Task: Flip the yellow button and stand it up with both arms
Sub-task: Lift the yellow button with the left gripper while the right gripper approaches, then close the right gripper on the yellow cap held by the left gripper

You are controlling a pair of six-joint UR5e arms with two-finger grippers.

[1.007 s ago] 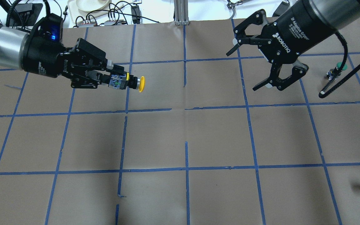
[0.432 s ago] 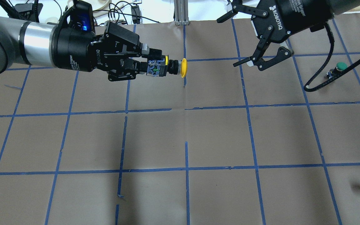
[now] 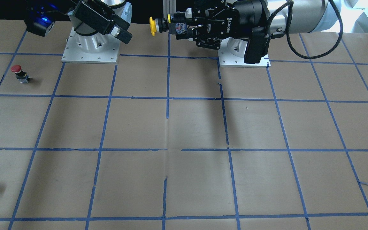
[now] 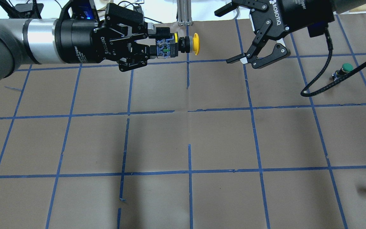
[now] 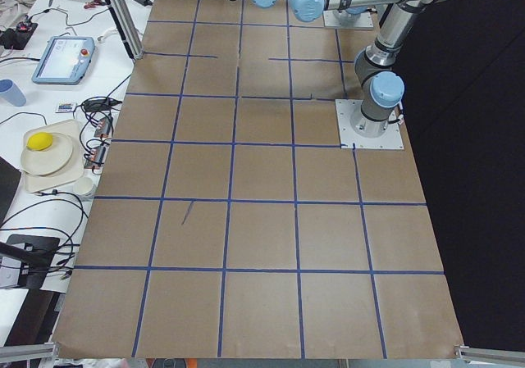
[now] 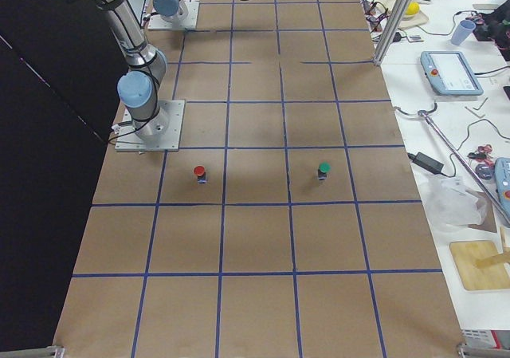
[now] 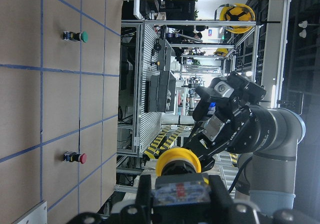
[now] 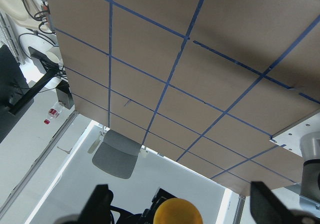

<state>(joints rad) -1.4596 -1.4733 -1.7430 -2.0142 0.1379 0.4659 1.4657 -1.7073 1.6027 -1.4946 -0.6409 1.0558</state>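
Between the tips of the left gripper (image 4: 153,51), the yellow button (image 4: 178,45) is squeezed by its base, up off the table (image 4: 221,136). It lies sideways, cap pointing away toward the right gripper (image 4: 224,36), which is wide open near the cap, ready to take it.

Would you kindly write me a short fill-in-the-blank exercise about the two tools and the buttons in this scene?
The left tool is shut on the base of the small push-button with the round ____ cap.
The right tool faces that cap with its jaws ____.
The upright push-button beside the looping black cable has a ____ cap.
Missing words: yellow; open; green.
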